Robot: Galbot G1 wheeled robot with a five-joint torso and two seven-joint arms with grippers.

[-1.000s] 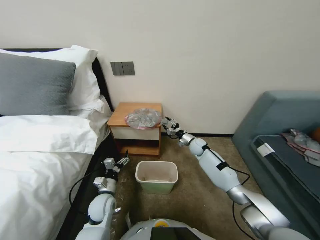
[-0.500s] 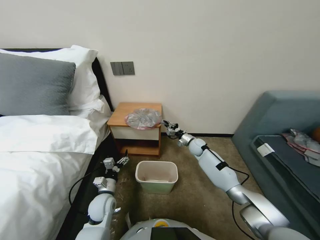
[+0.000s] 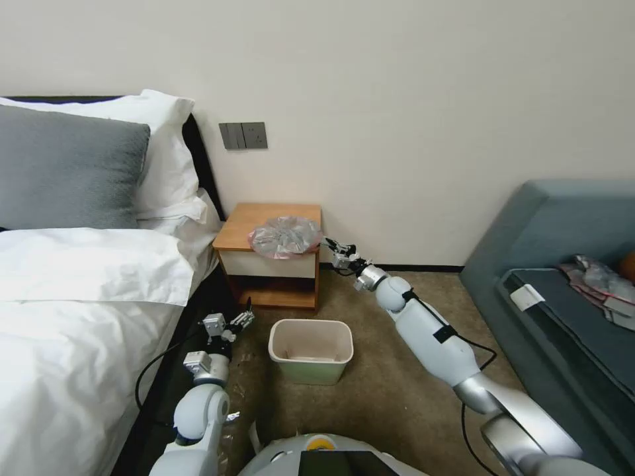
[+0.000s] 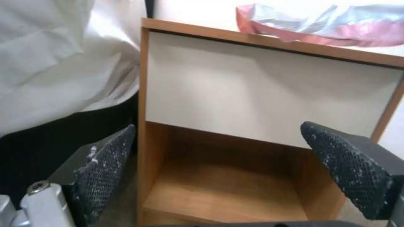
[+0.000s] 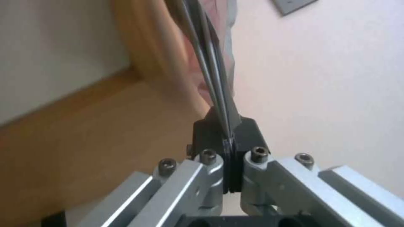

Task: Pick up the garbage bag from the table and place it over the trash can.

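Observation:
The garbage bag [image 3: 284, 235], wrinkly grey plastic with a pink rim, lies on the orange-brown top of the table [image 3: 254, 221] and hangs slightly over its front edge. My right gripper [image 3: 327, 244] reaches in at the bag's right edge. In the right wrist view its fingers [image 5: 248, 132] are pressed together on a thin fold of the garbage bag [image 5: 210, 63] beside the table [image 5: 105, 126]. The trash can [image 3: 311, 371] stands on the carpet in front of the table, cream inside. My left gripper [image 3: 247, 317] hangs low, left of the can, open and facing the table [image 4: 252, 91].
A bed with white sheets [image 3: 73, 297] borders the left side, right next to my left arm. A blue-grey sofa [image 3: 562, 264] with a plastic pile [image 3: 605, 284] stands at the right. Bare carpet [image 3: 390, 390] lies between the can and the sofa.
My right gripper rose slightly at the bag's right edge, and its fingers went from open to shut there. The left arm stayed put.

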